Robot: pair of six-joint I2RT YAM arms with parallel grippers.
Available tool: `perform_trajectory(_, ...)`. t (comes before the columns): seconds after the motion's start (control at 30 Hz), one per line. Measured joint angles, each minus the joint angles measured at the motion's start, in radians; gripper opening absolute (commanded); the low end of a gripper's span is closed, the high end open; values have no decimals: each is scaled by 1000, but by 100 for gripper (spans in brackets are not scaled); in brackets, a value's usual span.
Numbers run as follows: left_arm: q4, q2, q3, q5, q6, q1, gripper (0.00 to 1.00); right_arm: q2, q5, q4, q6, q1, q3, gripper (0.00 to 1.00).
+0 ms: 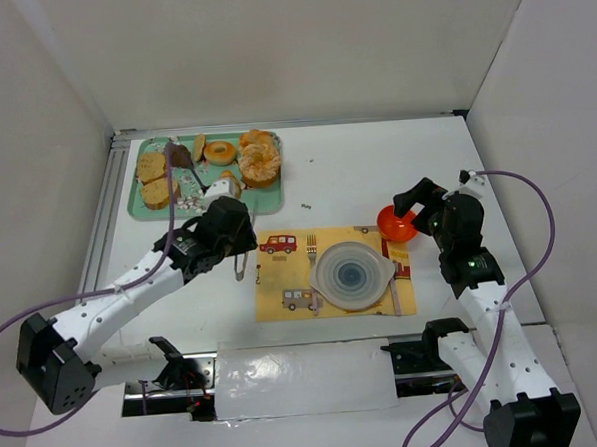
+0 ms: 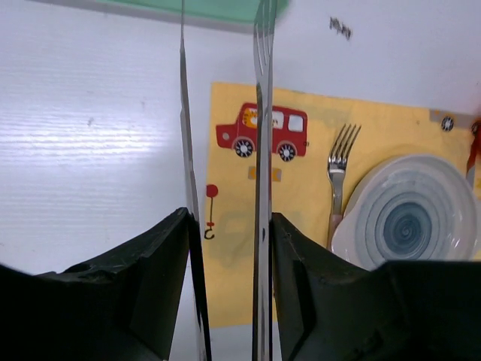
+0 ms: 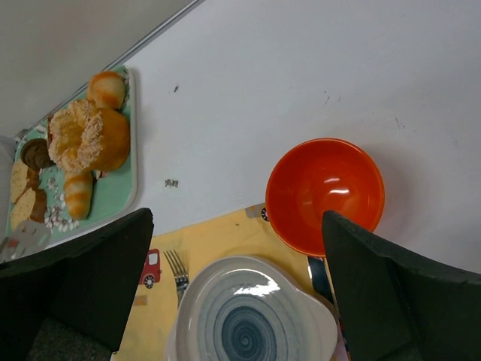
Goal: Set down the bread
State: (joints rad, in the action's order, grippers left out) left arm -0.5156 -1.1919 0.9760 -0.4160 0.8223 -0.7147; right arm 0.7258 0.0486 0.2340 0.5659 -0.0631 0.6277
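top external view: white counter (image 1: 376,169); green tray (image 1: 279,174) at far left, the bread (image 1: 160,194) lying at its left end beside pastries (image 1: 259,163); yellow placemat (image 1: 281,274) bearing round plate (image 1: 352,276); orange bowl (image 1: 394,223) under released right jaws; empty metal tongs (image 2: 259,150) clenched in left jaws.

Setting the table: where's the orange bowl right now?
In the top view, right side: the bowl sits at the far right corner of the placemat, next to the plate, by the right gripper.
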Motion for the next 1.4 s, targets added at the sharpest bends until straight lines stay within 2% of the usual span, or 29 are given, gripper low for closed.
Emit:
perform_trajectory(0.33, -2, 128, -56, 69, -59, 294, 57, -1, -4, -2, 6, 0, 0, 100)
perform_trajectory(0.57, 15, 117, -59, 126, -110, 547, 57, 47, -11, -9, 6, 0, 0, 100)
perform_trajectory(0.8, 53, 3, -48, 222, -169, 760, 56, 98, -11, -22, 6, 0, -2, 100)
perform_trajectory(0.93, 57, -72, 19, 293, -219, 811, 56, 111, -11, -39, 6, 0, -16, 100)
perform_trajectory(1.4, 166, -335, 276, 474, -336, 821, 56, 134, 2, -64, 6, 0, -32, 100)
